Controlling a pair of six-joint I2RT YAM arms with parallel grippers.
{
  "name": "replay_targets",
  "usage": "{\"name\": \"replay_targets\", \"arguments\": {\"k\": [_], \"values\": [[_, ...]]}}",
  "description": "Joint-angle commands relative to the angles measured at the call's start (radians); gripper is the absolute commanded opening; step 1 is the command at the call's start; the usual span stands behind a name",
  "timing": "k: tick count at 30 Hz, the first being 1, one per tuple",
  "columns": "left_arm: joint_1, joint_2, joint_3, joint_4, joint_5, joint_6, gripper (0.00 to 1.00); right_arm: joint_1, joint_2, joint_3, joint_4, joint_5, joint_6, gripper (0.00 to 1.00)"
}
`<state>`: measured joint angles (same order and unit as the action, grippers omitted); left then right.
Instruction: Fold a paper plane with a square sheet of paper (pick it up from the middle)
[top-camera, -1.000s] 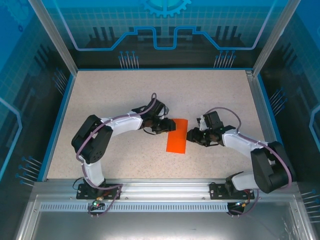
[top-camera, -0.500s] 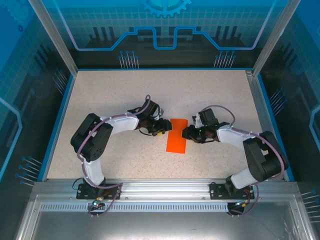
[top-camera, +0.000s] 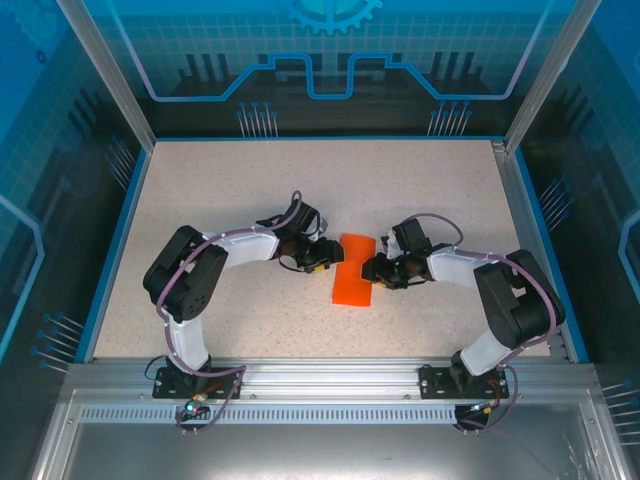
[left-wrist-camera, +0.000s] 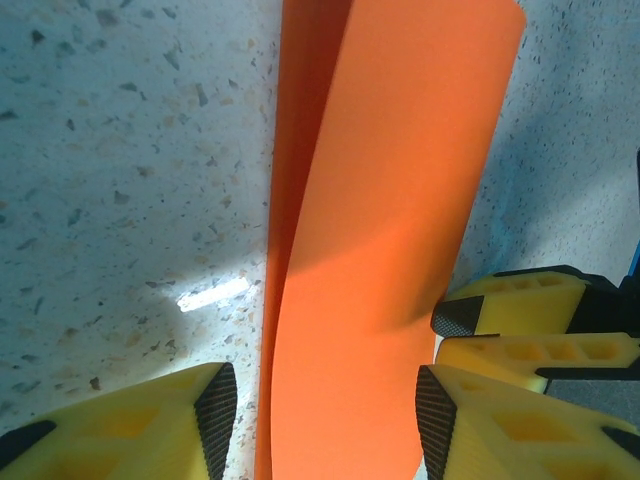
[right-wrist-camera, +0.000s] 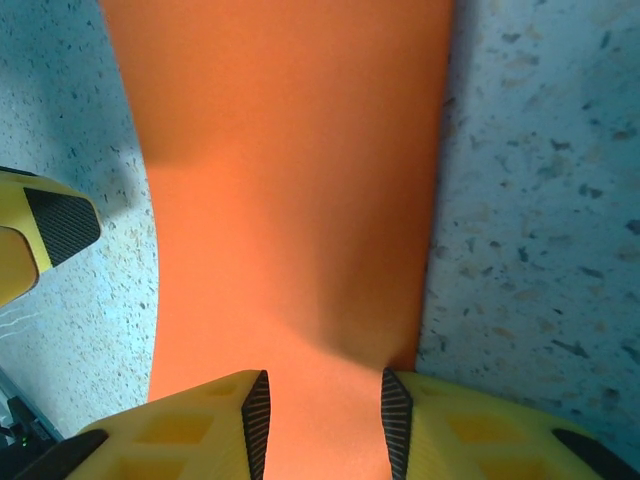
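Paper (top-camera: 352, 276): one sheet (folded) between left gripper (top-camera: 331, 262), right gripper (top-camera: 372, 270).

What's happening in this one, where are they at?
Two arms are working on an orange sheet of paper lying in the middle of the table. It is folded in half into a narrow strip, and the top layer is bowed up rather than pressed flat. The left claw and right claw face each other across it, one at each long side, jaws apart. Neither clearly grips it. There is no plane shape yet.
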<state>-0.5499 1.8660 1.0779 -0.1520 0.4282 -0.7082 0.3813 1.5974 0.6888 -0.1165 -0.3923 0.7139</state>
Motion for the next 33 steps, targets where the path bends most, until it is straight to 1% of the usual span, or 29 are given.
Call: {"name": "replay_targets", "arguments": {"k": [1,6,9,14,18,20,22,26,33], "values": [[0.002,0.017,0.007,-0.018,0.034,-0.004,0.54,0.013,0.022,0.001,-0.047,0.046,-0.021,0.38],[0.001,0.031,0.023,-0.025,0.067,-0.004,0.54,0.013,0.03,-0.016,-0.042,0.049,-0.017,0.37],[0.001,0.025,0.021,-0.034,0.083,-0.027,0.53,0.013,0.031,-0.019,-0.046,0.058,-0.015,0.37],[0.0,-0.052,-0.057,-0.044,0.073,-0.096,0.54,0.013,0.035,-0.013,-0.065,0.07,-0.022,0.37],[-0.003,-0.109,-0.148,0.011,0.111,-0.169,0.56,0.013,0.032,-0.012,-0.075,0.08,-0.028,0.37],[-0.013,-0.11,-0.179,0.057,0.155,-0.209,0.56,0.013,0.032,-0.011,-0.078,0.081,-0.03,0.37],[-0.027,-0.107,-0.205,0.104,0.17,-0.242,0.56,0.013,0.031,-0.012,-0.078,0.081,-0.031,0.37],[-0.045,-0.089,-0.217,0.145,0.171,-0.276,0.53,0.013,0.032,-0.01,-0.078,0.081,-0.034,0.37],[-0.046,-0.056,-0.22,0.195,0.19,-0.302,0.47,0.013,0.036,-0.011,-0.081,0.086,-0.036,0.37]]}}
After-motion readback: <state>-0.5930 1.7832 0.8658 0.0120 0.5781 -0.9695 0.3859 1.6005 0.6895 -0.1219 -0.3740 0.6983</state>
